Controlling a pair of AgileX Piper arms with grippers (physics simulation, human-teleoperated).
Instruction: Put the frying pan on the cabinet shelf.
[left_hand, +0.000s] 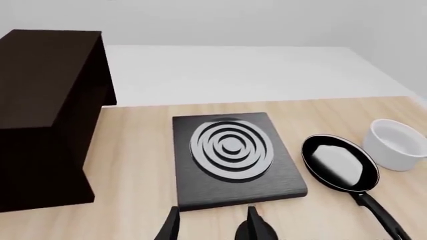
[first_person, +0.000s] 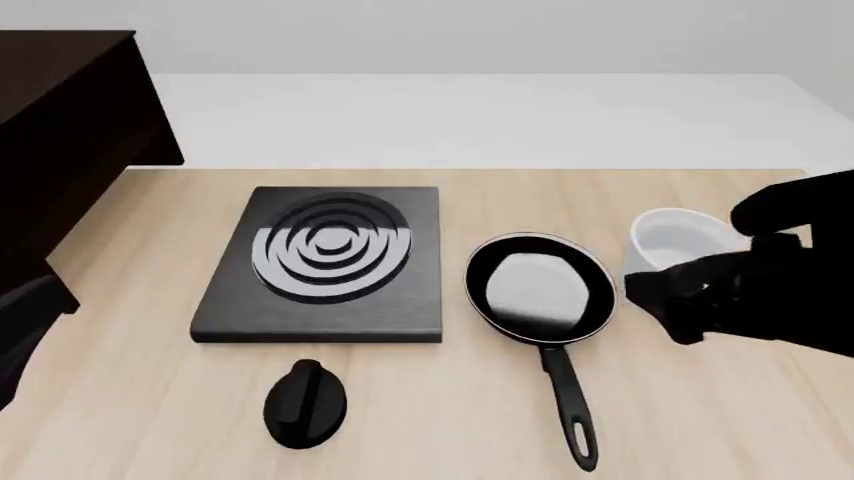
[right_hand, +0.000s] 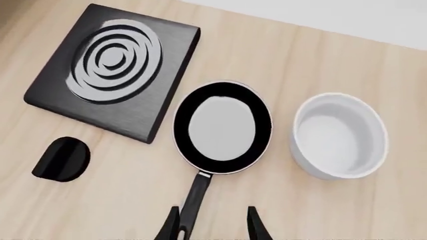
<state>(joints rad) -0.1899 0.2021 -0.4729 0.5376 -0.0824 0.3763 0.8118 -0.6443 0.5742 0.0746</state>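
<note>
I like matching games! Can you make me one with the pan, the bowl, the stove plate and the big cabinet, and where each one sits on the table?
Things:
1. frying pan
2. white bowl
3. stove plate
4. cabinet

Places, as the front view shows them:
A. far left side
B. farthest right, next to the right arm
C. in the middle, between the stove plate and the bowl
D. between the cabinet and the pan

Pairs: 1-C, 2-B, 3-D, 4-A
</note>
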